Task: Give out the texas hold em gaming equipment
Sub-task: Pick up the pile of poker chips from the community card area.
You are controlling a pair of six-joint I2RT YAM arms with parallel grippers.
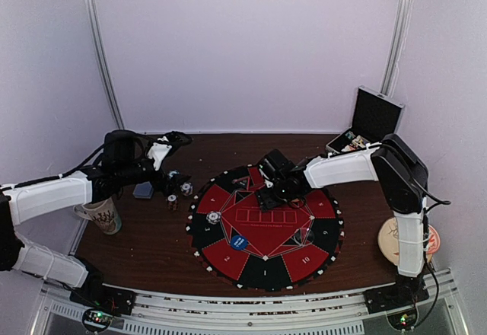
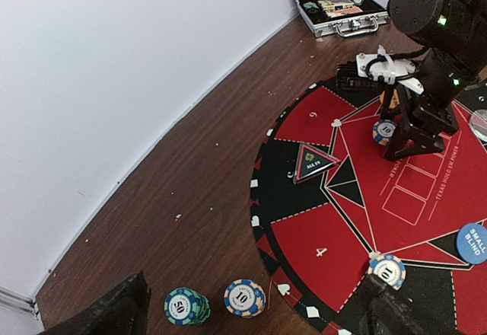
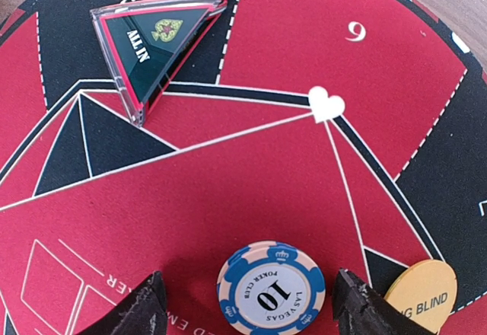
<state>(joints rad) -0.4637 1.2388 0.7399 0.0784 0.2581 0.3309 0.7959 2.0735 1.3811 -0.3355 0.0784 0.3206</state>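
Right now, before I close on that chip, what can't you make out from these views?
- Round orange button disc, right wrist view: lettering partly hidden by the right gripper's jaw and the bottom edge.
- Round blue button disc, left wrist view: cut off by the right edge.
- Silver-edged black case, top view: contents too small to identify.
- Patterned mug, top view: top hidden by the left arm.

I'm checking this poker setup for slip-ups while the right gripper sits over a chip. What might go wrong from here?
1. The right gripper straddles the blue-and-white chip off-centre, so closing could shove the chip across the mat rather than pinch it cleanly.
2. One finger stands very near the orange disc, and any sideways drift may nudge that disc too.
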